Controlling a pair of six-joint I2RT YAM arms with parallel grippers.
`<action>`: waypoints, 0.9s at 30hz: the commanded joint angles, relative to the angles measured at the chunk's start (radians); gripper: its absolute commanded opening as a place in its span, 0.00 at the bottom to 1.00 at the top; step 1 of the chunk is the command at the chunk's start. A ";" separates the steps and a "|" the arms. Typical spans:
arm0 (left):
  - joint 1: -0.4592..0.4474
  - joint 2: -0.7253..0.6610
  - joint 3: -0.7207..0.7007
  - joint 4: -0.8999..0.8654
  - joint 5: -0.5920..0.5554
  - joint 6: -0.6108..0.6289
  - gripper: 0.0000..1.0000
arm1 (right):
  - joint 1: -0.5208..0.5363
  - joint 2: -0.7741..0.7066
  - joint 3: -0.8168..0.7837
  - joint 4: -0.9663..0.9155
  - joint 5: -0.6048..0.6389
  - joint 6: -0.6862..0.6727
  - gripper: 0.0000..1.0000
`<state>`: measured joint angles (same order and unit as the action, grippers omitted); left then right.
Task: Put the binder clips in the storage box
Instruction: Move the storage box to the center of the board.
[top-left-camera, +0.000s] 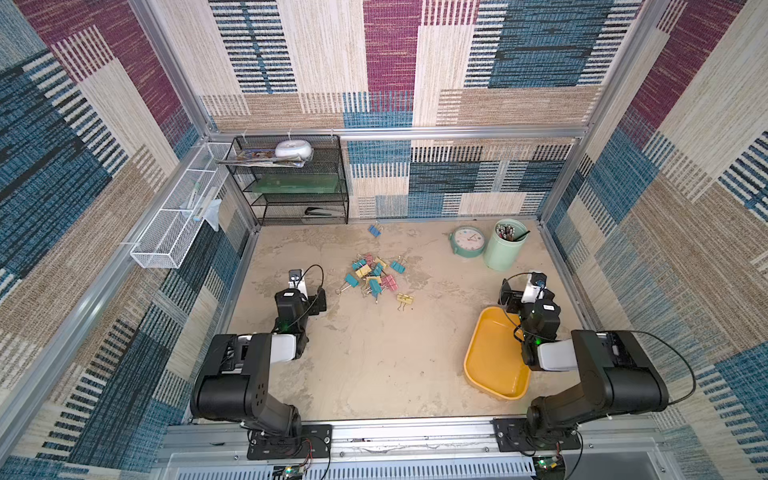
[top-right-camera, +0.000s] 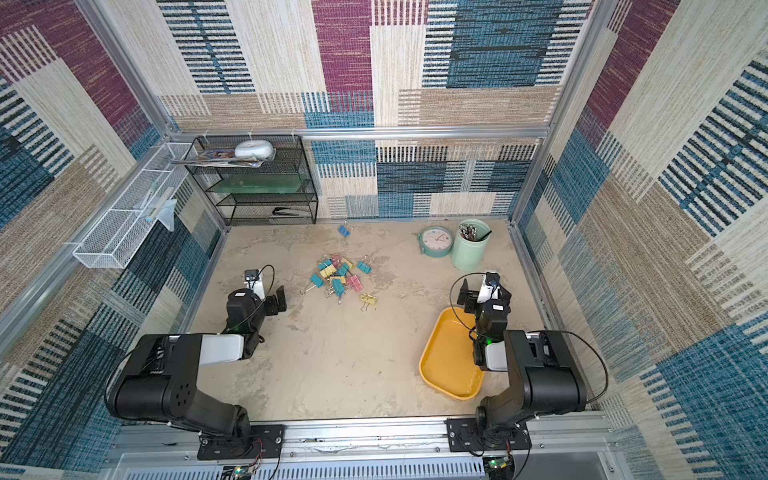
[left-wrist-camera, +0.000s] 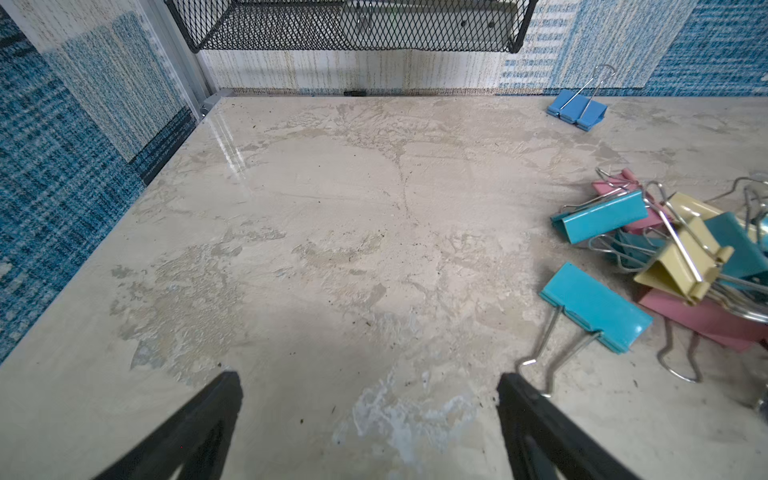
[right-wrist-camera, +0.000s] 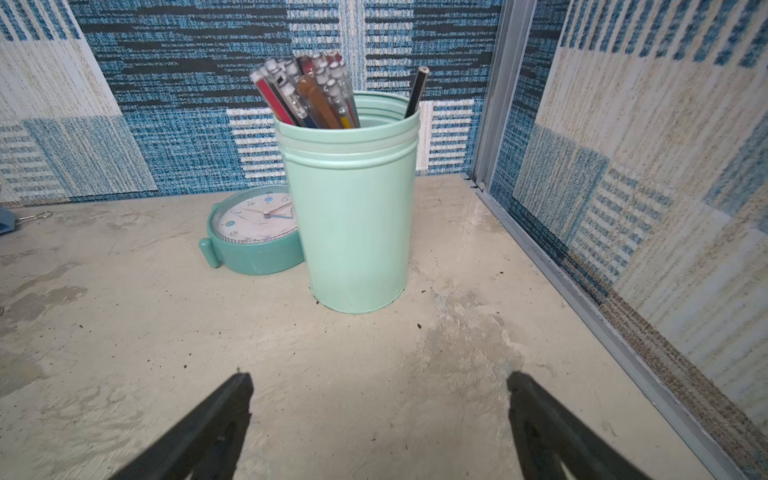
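Nearest the robot base, on its right side, the storage box sits on the table and appears empty in both top views; the right arm reaches over its far corner. Just past the box, the right gripper hovers with its jaws spread wide and nothing between them. On the opposite side, the left gripper is likewise spread wide and empty, low over bare table. The binder clips lie in a loose heap at mid-table, well apart from the box. A teal clip sits at the heap's near edge with its wire handles ending just beside one left finger. A yellow clip lies on its own just beside the heap on the box side. Each clip is judged light and rigid, with a smooth painted body that may slip and springy wire handles that pivot. Handles in the heap interlock, so lifting one clip may drag its neighbours. The recommended hold is across the two flat faces of the folded body, starting with the outlying clips. Farther back, a single blue clip rests near the rear wall. A clock and a pen cup stand in the far right corner.
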<state>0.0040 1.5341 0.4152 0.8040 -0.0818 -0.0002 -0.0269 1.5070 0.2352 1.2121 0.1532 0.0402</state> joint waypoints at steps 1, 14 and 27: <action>0.001 0.001 0.005 0.003 0.005 -0.001 1.00 | 0.002 -0.002 0.002 0.008 0.003 0.000 0.99; 0.001 0.000 0.005 0.003 0.005 -0.001 1.00 | 0.002 -0.002 0.003 0.008 0.003 0.000 0.99; -0.237 -0.443 0.012 -0.367 -0.293 -0.004 1.00 | -0.005 -0.617 0.345 -0.928 0.011 0.409 1.00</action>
<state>-0.1719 1.2171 0.3862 0.6567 -0.2375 0.0330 -0.0330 0.9459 0.5266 0.6617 0.2260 0.2882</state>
